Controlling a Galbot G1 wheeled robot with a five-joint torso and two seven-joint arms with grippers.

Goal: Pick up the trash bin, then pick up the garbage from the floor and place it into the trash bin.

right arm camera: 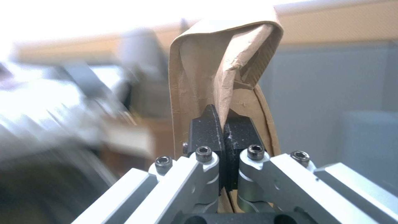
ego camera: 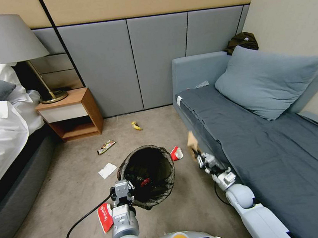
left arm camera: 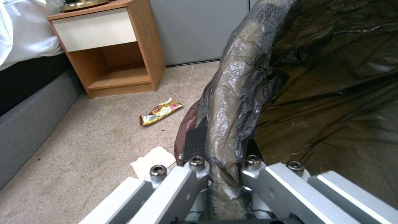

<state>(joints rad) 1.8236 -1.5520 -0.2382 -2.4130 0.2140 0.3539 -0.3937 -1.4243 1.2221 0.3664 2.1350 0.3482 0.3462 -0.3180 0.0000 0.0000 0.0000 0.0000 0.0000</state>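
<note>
Nearest the robot, the left tool (ego camera: 122, 189) is clamped on the rim of the trash bin (ego camera: 150, 174), its jaws pinching the black bag liner (left arm camera: 232, 102) folded over the edge; the bin hangs tilted, mouth open toward the head camera. A red-and-white snack wrapper (ego camera: 105, 216) lies on the carpet just beside the bin, under the left arm. On the bin's other side, the right tool (ego camera: 198, 156) is closed on a folded tan paper bag (right arm camera: 224, 77), held in the air near the bin and close to the edge of the grey sofa bed (ego camera: 273, 158). Beyond the bin, a white tissue (ego camera: 107, 170) and a second red-and-white wrapper (ego camera: 176, 153) lie just beside it, a yellow and brown wrapper (ego camera: 106, 146) farther off, and a banana peel (ego camera: 136, 126) farthest, toward the nightstand (ego camera: 72, 114).

The risks appear to be two. The left grip holds mostly thin liner, which could slip or tear and drop the bin. The paper bag is light and off to the bin's side; released there, it would probably miss the opening.
</note>
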